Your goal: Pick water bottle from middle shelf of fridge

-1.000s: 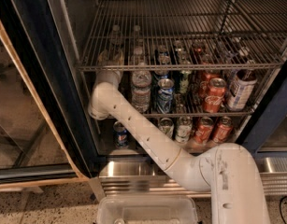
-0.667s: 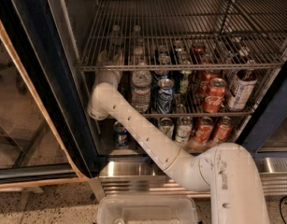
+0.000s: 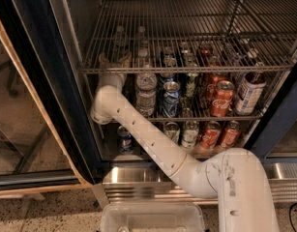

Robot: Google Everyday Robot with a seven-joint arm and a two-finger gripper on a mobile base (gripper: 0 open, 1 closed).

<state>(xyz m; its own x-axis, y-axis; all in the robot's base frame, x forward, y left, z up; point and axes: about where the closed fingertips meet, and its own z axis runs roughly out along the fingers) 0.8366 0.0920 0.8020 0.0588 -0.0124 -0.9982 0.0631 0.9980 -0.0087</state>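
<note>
The water bottle [image 3: 146,90] stands on the middle shelf [image 3: 194,117] of the fridge [image 3: 37,81], with cans [image 3: 170,98] to its right. The gripper [image 3: 112,64] sits just left of its cap, half hidden by the upper rack [image 3: 196,69]; I cannot tell its grip.

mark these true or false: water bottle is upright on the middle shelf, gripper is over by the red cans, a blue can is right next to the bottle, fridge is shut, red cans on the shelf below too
1. The water bottle stands upright on the middle shelf. True.
2. The gripper is over by the red cans. False: it is at the left end of the middle shelf, to the left of the water bottle. The red cans stand toward the right.
3. A blue can stands just to the right of the bottle. True.
4. The fridge is shut. False: it is open, and the arm reaches in among the shelves.
5. The shelf below also holds red cans. True.
</note>
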